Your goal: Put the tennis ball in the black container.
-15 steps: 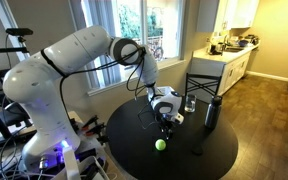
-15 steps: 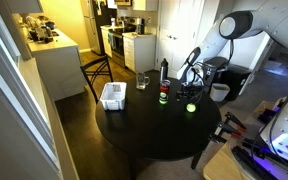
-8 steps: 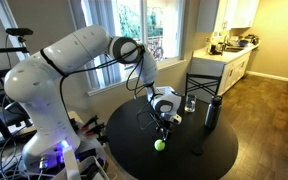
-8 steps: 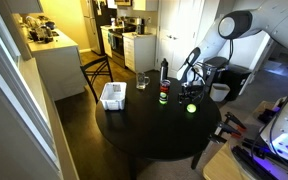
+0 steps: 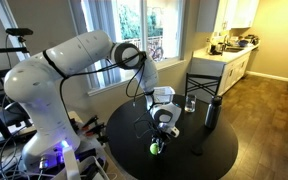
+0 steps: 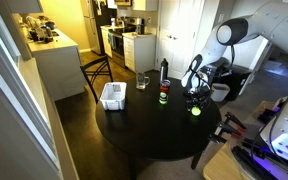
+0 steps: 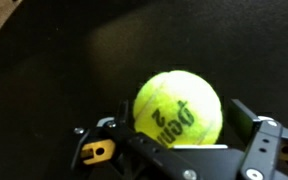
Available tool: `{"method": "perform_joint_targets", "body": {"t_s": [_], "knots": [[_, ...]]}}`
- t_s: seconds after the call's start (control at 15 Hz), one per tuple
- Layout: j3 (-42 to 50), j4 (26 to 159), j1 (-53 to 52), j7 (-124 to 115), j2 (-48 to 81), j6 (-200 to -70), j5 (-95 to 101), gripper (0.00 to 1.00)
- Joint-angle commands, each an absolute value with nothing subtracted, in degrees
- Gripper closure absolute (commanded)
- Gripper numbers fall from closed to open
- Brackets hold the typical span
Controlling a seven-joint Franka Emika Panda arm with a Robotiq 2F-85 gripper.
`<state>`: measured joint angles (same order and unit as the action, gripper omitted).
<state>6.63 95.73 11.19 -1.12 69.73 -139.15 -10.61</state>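
The tennis ball is a fuzzy yellow-green ball with dark print, lying on the round black table. It also shows in both exterior views. My gripper is lowered over it, with one finger on each side. The gripper is open: a gap shows between the ball and the right finger. The gripper also shows in both exterior views. A dark boxy thing stands behind the table; I cannot tell whether it is the black container.
On the table stand a white basket, a drinking glass, a black bottle and a small can. A black chair stands at the table's far side.
The gripper has come down from above the ball to straddle it. The ball has rolled a little towards my base.
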Motion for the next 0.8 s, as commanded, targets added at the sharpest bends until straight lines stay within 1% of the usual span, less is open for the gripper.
{"method": "perform_joint_targets", "body": {"t_s": [0.0, 0.07, 0.13, 0.47, 0.53, 0.6, 0.73], "knots": [[6.96, 94.60, 12.20, -4.00, 73.14, -138.47, -10.47, 0.00], [6.71, 94.17, 12.61, -3.83, 73.64, -138.63, -10.65, 0.25], [6.47, 93.73, 12.82, -3.76, 73.23, -138.60, -10.79, 0.27], [5.17, 92.56, 12.92, -3.49, 73.19, -138.99, -11.20, 0.58], [4.70, 93.10, 13.01, -3.19, 72.37, -139.57, -11.44, 0.62], [4.01, 93.61, 13.37, -2.54, 71.38, -140.24, -11.79, 0.63], [1.63, 95.90, 14.35, -0.61, 68.14, -142.91, -12.72, 0.67]]}}
